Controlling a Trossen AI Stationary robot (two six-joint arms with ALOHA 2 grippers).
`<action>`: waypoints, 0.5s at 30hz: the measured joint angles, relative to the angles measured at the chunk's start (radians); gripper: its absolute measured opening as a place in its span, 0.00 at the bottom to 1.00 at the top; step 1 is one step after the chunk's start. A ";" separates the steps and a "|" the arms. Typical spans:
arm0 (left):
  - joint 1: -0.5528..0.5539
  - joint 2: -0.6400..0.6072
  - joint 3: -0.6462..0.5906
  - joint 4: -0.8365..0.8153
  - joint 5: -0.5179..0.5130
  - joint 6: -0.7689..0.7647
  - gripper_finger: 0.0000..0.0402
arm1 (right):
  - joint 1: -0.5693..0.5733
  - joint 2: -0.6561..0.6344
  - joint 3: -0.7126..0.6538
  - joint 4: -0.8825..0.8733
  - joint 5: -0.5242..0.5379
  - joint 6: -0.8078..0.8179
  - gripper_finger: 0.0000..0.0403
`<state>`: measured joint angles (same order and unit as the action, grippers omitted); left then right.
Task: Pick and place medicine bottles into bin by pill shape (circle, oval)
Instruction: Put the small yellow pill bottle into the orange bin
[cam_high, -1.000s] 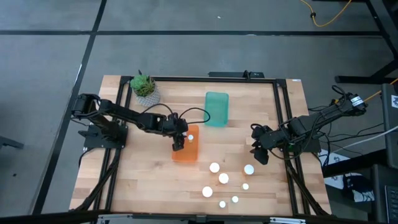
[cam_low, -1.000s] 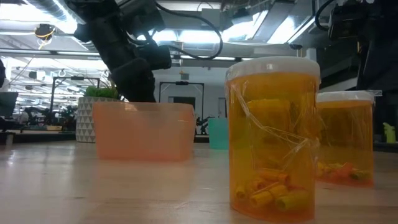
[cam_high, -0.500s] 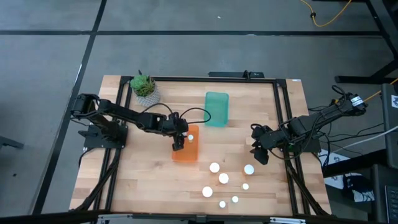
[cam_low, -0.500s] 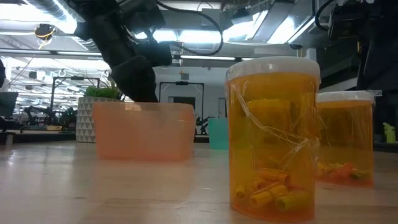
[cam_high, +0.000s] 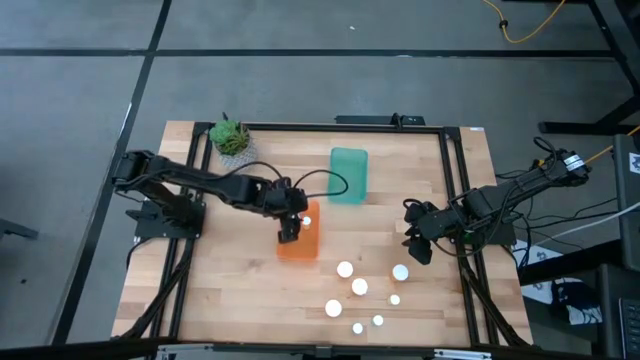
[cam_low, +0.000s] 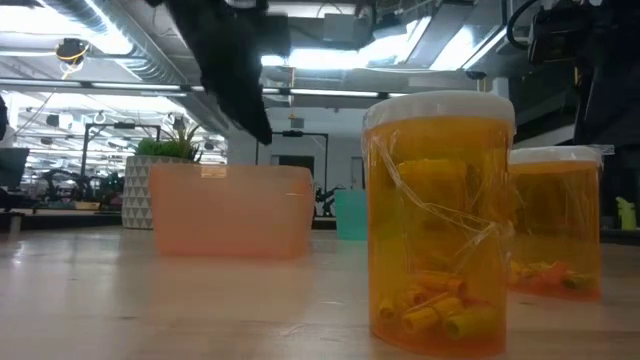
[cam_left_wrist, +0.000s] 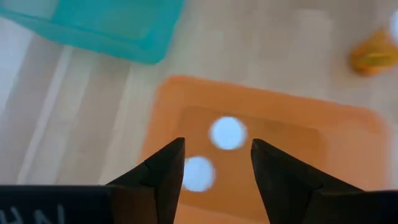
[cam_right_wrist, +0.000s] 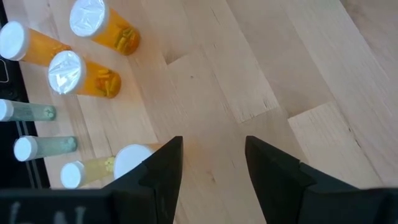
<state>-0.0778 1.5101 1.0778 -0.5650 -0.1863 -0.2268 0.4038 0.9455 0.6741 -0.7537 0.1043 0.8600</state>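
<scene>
Two medicine bottles show as round white tops (cam_left_wrist: 227, 133) (cam_left_wrist: 199, 173) standing inside the orange bin (cam_high: 297, 245). My left gripper (cam_high: 290, 230) hangs open and empty above that bin; in its wrist view its fingers (cam_left_wrist: 217, 148) frame the two tops without touching them. Several more white-topped bottles (cam_high: 359, 287) stand on the table's near right part. My right gripper (cam_high: 418, 247) is open and empty, just far-right of that group. The low view shows two amber bottles (cam_low: 440, 220) up close.
A teal bin (cam_high: 349, 175) stands at the far middle of the table. A potted plant (cam_high: 232, 140) stands at the far left. Bare wood lies left of the orange bin and between the bins and my right gripper (cam_right_wrist: 211, 149).
My left gripper has risen from the orange bin: in the low view its arm has gone from right behind the bin's rim to well above it. The bottles and my right gripper have stayed where they were.
</scene>
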 joint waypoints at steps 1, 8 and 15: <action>-0.014 0.000 0.016 -0.014 0.003 -0.006 0.44 | 0.000 0.000 0.000 0.000 0.000 0.000 0.44; -0.136 0.000 0.041 -0.027 0.006 -0.061 0.43 | 0.000 0.000 0.000 0.001 0.000 -0.002 0.44; -0.243 0.000 0.041 -0.027 0.006 -0.188 0.43 | 0.000 0.000 0.000 0.001 0.000 -0.001 0.44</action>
<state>-0.3207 1.5101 1.1192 -0.5919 -0.1806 -0.4150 0.4038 0.9451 0.6740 -0.7525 0.1046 0.8589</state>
